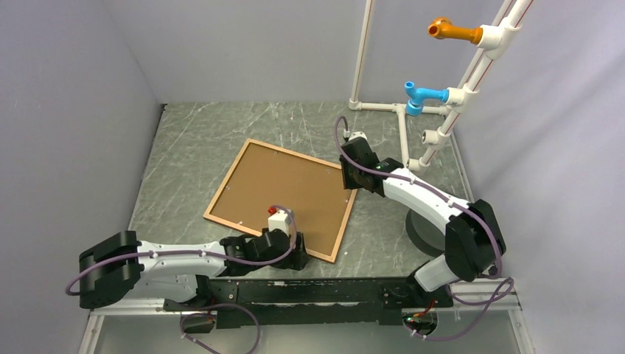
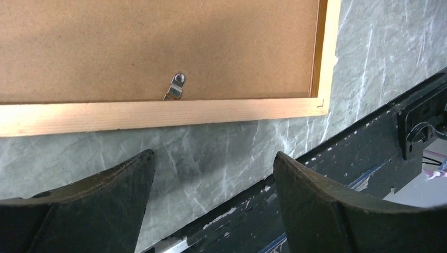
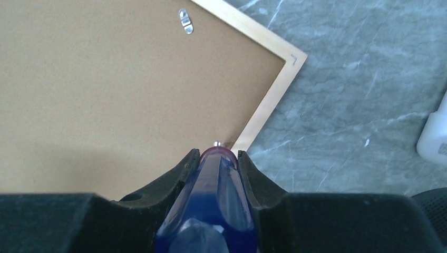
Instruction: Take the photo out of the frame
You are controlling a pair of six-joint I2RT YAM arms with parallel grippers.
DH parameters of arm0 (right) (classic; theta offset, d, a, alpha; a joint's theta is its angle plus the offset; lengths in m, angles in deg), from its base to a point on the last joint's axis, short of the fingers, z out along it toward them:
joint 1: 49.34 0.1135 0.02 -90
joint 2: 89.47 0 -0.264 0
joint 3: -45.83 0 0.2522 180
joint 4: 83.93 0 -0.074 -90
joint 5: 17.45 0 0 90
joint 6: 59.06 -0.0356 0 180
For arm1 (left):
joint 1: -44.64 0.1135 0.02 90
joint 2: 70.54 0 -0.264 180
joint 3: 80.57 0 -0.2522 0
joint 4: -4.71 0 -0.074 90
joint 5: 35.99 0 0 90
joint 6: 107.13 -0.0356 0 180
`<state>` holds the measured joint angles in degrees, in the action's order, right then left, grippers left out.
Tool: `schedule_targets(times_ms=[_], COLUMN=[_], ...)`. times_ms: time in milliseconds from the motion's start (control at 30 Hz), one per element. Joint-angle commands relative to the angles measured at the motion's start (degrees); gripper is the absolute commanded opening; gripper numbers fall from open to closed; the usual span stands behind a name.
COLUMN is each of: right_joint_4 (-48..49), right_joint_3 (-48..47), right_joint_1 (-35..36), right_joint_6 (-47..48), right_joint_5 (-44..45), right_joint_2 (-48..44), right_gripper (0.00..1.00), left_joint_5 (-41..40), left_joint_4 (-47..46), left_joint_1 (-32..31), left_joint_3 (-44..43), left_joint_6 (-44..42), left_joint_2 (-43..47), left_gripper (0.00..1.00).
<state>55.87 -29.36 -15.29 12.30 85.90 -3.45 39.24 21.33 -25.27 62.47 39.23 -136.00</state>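
The frame (image 1: 221,221), thin wood moulding, lies face down in the middle of the table. The photo sits inside it, and only its light-brown backing board (image 1: 280,184) shows; the print side is hidden. My left gripper (image 1: 298,254) hovers open and empty (image 2: 213,154) just off the frame's near rail (image 2: 158,113), facing a small metal clip (image 2: 176,87). My right gripper (image 1: 352,177) is shut (image 3: 218,153) on a blue screwdriver handle (image 3: 216,200). The screwdriver's metal tip (image 3: 216,143) rests at the board's edge against the frame's right rail (image 3: 266,113).
A white pipe rack (image 1: 402,122) with an orange peg (image 1: 449,31) and a blue peg (image 1: 421,96) stands at the back right. A white object (image 3: 435,134) sits right of the frame. The black mounting rail (image 2: 337,174) runs along the near edge. Grey walls close in both sides.
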Motion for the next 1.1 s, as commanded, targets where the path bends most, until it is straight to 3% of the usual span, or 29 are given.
schedule_targets(times_ms=[0, 400, 900, 1067], right_joint_4=[-0.73, 2.07, 2.67, 4.35], right_joint_3=[2.68, 5.44, 6.58, 7.2], right_joint_1=[-0.03, 1.02, 0.9, -0.55], right_joint_6=[-3.35, -3.81, -3.52, -3.36], right_joint_5=[-4.91, -6.03, -2.18, -2.12], right_joint_2=[-4.8, -7.11, -16.78, -14.83], right_gripper=[0.0, 0.0, 0.0, 0.0], left_joint_5=[1.55, 4.54, 3.21, 3.4], left_joint_4=[-2.19, -5.37, -3.99, -4.21], left_joint_1=[1.36, 1.88, 1.88, 1.88], left_joint_3=[-2.55, -3.59, 1.53, 2.0], left_joint_6=[-1.65, -1.74, -0.43, -0.04], left_joint_2=[-3.19, -7.26, -0.75, -0.3], left_gripper=[0.86, 0.85, 0.87, 0.87])
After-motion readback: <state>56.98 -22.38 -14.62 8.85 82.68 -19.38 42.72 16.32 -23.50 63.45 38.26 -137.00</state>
